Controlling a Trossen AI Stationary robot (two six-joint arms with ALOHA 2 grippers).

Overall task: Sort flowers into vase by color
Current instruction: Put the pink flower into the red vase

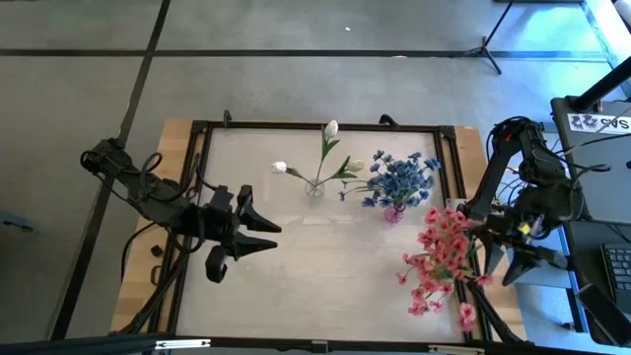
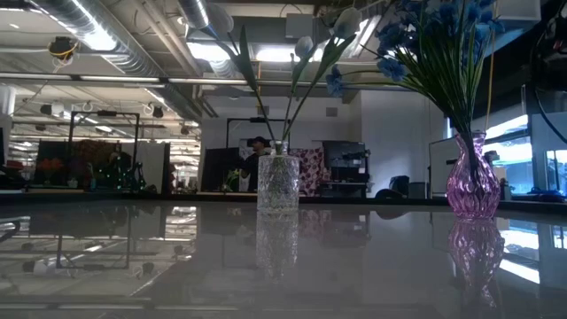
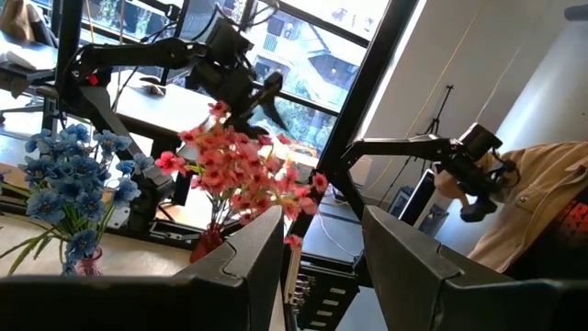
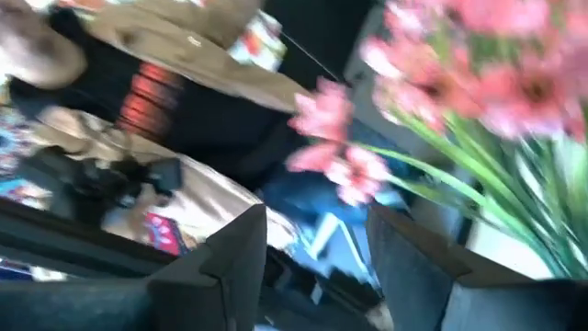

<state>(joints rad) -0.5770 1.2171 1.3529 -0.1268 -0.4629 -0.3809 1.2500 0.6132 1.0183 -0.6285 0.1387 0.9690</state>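
Left claw (image 1: 258, 235) spread, empty, above desk (image 1: 325, 286) on its left part. White flowers (image 1: 330, 129) in clear vase (image 1: 315, 188), ahead of left claw toward far edge. Blue flowers (image 1: 399, 177) in purple vase (image 1: 393, 212), just beside clear vase. Right claw (image 1: 518, 258) spread, empty, off desk's right edge; pink flowers (image 1: 442, 258) just beside it, between both claws, their vase (image 3: 208, 243) red.

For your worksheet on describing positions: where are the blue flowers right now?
In the high view, the blue flowers stand in a pink vase right of centre, between the white flowers and the pink flowers.
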